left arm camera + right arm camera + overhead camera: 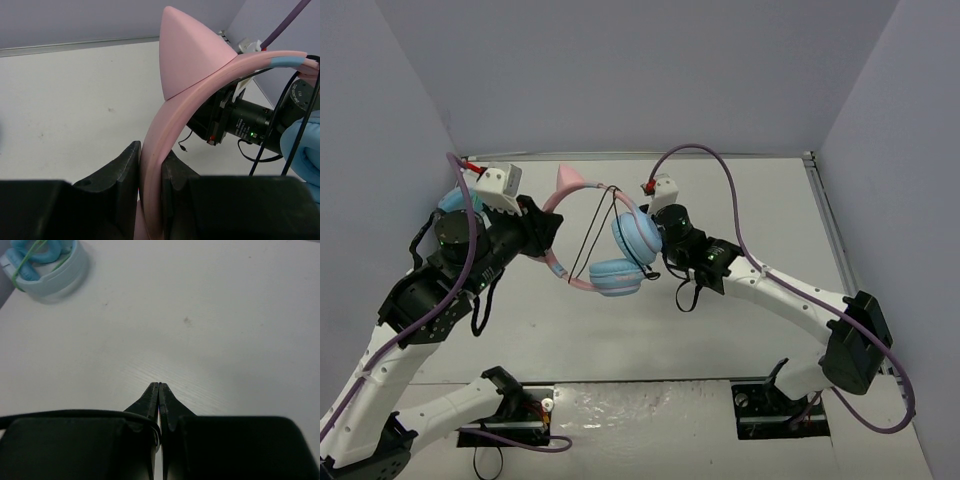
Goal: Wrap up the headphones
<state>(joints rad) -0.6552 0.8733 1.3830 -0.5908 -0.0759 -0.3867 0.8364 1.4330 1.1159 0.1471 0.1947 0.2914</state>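
The headphones (610,250) are held up over the middle of the table, pink cat-eared headband (165,125) on the left and both light blue ear cups (636,238) on the right. My left gripper (542,232) is shut on the headband, which runs up between its fingers (125,165) below the cat ear (190,55). My right gripper (656,226) sits just right of the ear cups. Its fingertips (152,392) meet, and the thin black cable (75,413) curves over the left finger into the slit between them. More cable (595,235) stretches across the headband's arc.
A light blue looped item (47,265) lies near the left wall, partly behind my left arm (455,200). Grey walls close the table (760,200) at the back and both sides. The cable's plug end (185,148) shows under the right gripper's body (250,122).
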